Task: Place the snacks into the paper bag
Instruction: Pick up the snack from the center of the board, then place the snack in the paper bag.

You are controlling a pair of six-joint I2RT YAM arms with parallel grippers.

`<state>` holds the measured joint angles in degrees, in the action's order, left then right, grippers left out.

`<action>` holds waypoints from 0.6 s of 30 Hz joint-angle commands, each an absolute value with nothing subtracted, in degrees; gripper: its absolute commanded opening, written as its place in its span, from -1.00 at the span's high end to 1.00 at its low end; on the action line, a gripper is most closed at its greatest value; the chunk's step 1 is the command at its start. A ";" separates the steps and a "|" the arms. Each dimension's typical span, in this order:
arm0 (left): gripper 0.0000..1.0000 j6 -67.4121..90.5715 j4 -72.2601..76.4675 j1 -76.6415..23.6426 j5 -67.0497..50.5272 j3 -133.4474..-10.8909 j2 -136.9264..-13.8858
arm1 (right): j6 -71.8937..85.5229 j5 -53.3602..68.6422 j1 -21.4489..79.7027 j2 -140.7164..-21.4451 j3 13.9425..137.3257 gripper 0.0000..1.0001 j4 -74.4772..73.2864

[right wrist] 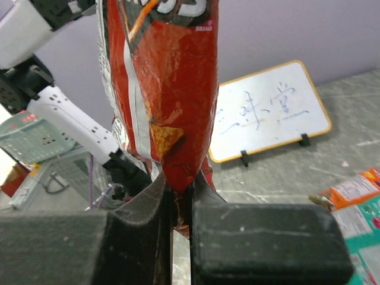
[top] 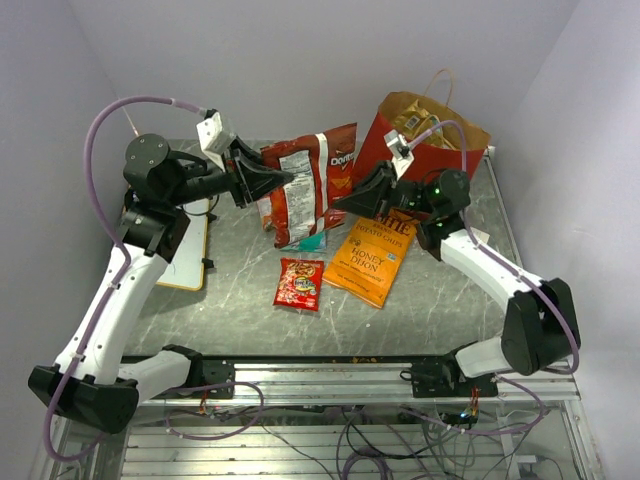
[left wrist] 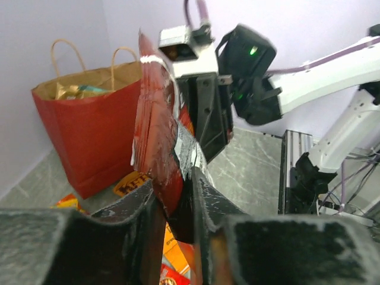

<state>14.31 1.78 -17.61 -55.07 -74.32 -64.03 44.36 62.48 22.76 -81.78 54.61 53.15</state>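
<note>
Right pincer (right wrist: pixel 178 190) is clamped tight on one edge of the red Doritos bag (top: pixel 310 180). The left pincer (left wrist: pixel 178 199) straddles the other edge, but I can't tell if it's really biting.

Toward the table's (top: pixel 240 310) front edge lie the small red candy pack (top: pixel 299 282) and the orange Kettle bag (top: pixel 370 255). The Doritos hang in the air over the middle, and the paper bag (left wrist: pixel 83 136) stands at the far right corner. My worry: with just one solid pinch that crinkly bag could slip, or snag the rim and tip the paper bag.
</note>
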 commanded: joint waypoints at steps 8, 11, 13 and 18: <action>-0.53 -4.86 -18.38 -17.12 -42.20 -75.28 -60.20 | 2.79 52.46 17.43 -72.10 70.15 1.00 0.25; -0.69 -7.68 -21.28 -17.11 -38.39 -74.39 -58.77 | -4.66 46.89 16.46 -71.59 74.72 1.00 -8.94; -0.73 -8.73 -22.44 -17.09 -35.00 -73.78 -57.95 | -8.98 42.14 16.19 -71.76 78.90 1.00 -14.74; -0.77 -9.93 -22.19 -17.05 -25.92 -70.91 -55.97 | -17.32 28.75 15.95 -72.86 88.05 1.00 -25.18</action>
<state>-6.72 -20.23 -17.45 -35.11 -73.14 -57.45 -6.81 41.78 16.43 -72.86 81.32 -13.74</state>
